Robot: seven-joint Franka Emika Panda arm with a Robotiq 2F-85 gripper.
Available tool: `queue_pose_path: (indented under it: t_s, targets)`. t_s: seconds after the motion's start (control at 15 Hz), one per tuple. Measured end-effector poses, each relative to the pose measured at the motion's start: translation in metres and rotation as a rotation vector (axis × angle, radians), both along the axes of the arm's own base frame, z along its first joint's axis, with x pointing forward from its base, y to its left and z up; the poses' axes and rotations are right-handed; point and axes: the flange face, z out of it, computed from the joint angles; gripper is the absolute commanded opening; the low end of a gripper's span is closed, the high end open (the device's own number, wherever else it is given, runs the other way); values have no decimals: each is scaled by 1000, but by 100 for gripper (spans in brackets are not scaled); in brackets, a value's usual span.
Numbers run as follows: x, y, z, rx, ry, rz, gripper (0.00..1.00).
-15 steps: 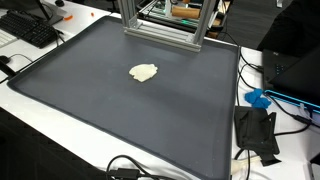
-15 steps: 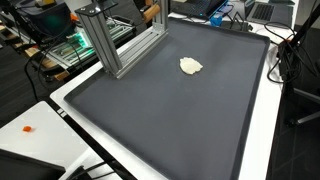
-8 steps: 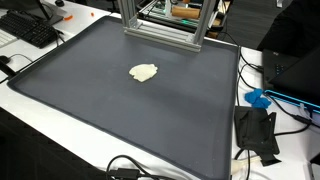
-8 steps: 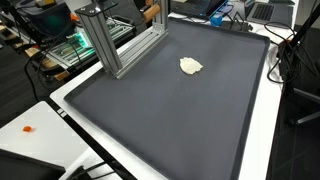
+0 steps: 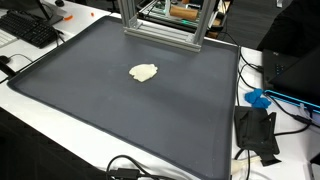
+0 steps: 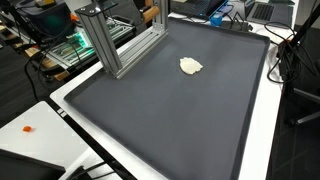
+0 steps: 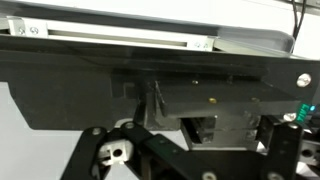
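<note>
A small pale crumpled lump (image 5: 144, 72) (image 6: 190, 66) lies alone on the large dark grey mat (image 5: 120, 115) (image 6: 170, 120), toward its far half. No arm or gripper shows in either exterior view. In the wrist view the gripper (image 7: 200, 140) appears only as black linkage bars spread wide at the lower left and lower right, with a black block-like object between them. It faces a dark shelf-like structure under a silver aluminium rail (image 7: 120, 34). The lump is not in the wrist view.
An aluminium frame (image 5: 160, 25) (image 6: 115, 45) stands on the mat's far edge. A keyboard (image 5: 30, 30) lies beyond one corner. A black bracket (image 5: 257, 135), a blue part (image 5: 258, 98) and cables lie on the white table beside the mat.
</note>
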Motion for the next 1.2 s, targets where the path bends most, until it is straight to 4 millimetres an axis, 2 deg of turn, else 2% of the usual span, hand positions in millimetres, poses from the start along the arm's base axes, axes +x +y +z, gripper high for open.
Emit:
queue_pose_path:
  t_s: [0.33, 0.73, 1.0, 1.2]
  targets:
    - [-2, 0, 13, 2, 0, 6, 100]
    - [3, -1, 37, 6, -19, 33, 100]
    - [18, 3, 55, 4, -54, 18, 100]
    - [39, 5, 61, 7, -86, -34, 100]
